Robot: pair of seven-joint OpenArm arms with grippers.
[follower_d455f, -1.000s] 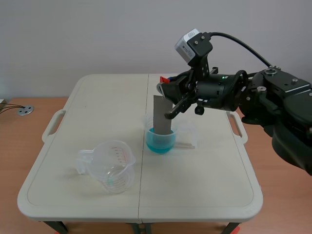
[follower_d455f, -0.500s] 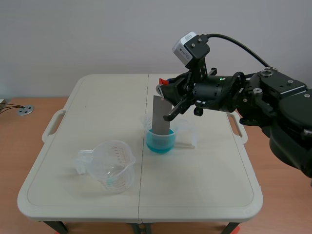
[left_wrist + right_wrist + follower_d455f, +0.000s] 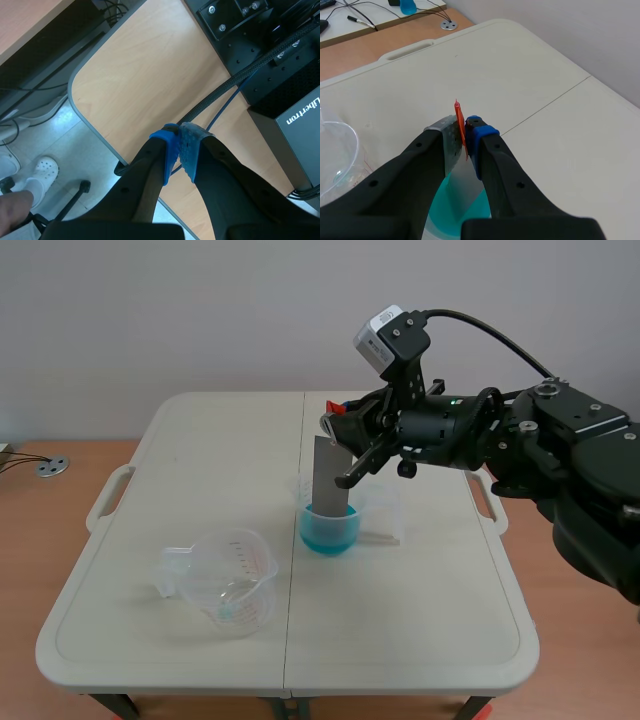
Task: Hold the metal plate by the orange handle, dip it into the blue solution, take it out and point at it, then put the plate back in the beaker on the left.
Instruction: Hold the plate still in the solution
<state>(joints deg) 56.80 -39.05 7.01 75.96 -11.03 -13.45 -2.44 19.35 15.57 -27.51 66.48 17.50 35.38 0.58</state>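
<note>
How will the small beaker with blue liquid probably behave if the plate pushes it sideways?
The beaker looks like thin clear plastic, so it is probably light and may slide or tip. The plate stands in it, rising well above its rim, so it could work as a lever. The blue liquid adds weight low down but might spill.

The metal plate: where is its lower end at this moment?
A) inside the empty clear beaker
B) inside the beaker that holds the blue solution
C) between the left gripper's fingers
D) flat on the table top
B: the metal plate stands upright with its lower end down in the beaker of blue solution, while the right gripper holds its orange handle.
</note>
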